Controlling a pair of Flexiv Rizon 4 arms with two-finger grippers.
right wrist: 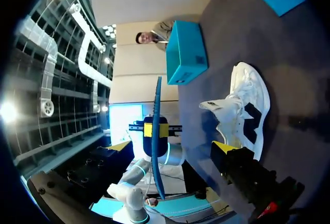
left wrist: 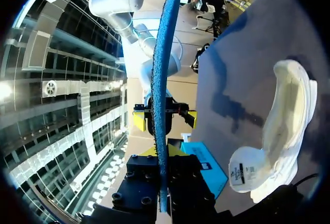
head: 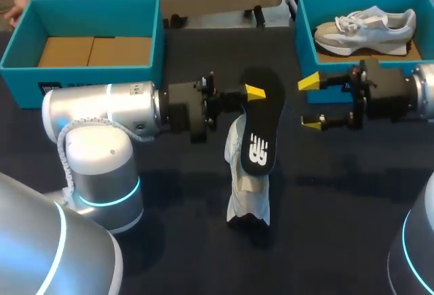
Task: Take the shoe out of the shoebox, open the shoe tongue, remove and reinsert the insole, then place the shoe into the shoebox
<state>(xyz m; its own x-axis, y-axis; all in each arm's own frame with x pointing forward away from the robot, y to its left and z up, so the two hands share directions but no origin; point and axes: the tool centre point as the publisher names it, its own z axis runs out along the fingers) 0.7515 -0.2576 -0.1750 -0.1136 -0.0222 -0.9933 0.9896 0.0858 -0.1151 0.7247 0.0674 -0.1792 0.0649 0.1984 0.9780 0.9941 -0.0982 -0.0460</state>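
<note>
My left gripper [head: 255,93] is shut on the toe end of a black insole [head: 263,129] and holds it in the air over the table's middle. In the left wrist view the insole [left wrist: 162,95] shows edge-on, blue, clamped in that gripper [left wrist: 162,154]. Under it a white shoe [head: 247,183] [left wrist: 283,131] stands on its sole on the dark table, also seen beside the gripper. My right gripper [head: 310,103] stands open just right of the insole and apart from it, and the right wrist view shows it wide [right wrist: 172,147] facing the insole [right wrist: 157,141] and shoe [right wrist: 242,113].
A teal shoebox [head: 306,47] at the back right holds a second pale shoe [head: 366,29]. Another teal box [head: 146,71] at the back left has cardboard inside, and a person's hand [head: 12,14] is at its far left corner. My left arm's base [head: 102,173] stands front left.
</note>
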